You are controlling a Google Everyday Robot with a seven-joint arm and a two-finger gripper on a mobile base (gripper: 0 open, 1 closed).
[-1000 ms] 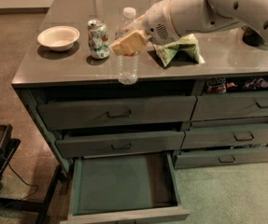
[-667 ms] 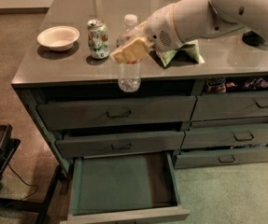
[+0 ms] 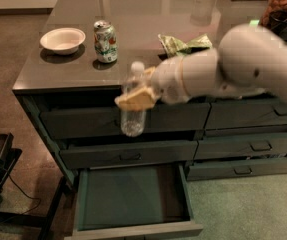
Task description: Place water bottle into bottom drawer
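One camera view looks down on the desk (image 3: 78, 71) from its front side. The gripper (image 3: 134, 99) is out past the front edge, left of the middle, before the face of the top left drawer (image 3: 83, 121). Its tan fingers (image 3: 142, 100) are clamped round the middle of the bottle (image 3: 132, 123).

The bottle hangs upright in the air, off the desktop. Its white cap is above the front edge and its base is low on that drawer's face. The arm (image 3: 233, 69) reaches in from the right, crossing the front right part of the desk.

Below, the bottom drawer (image 3: 133, 199) is pulled far out, showing its teal floor. The bottle is above it and well apart, not inside. Whether it is straight over the drawer, I cannot tell.

On the desktop a can (image 3: 105, 41) stands near the front left corner, with a bowl (image 3: 62, 40) just beside it toward the left edge. A green bag (image 3: 183, 44) lies behind the arm, near the middle. A jar (image 3: 285, 9) stands toward the back right.
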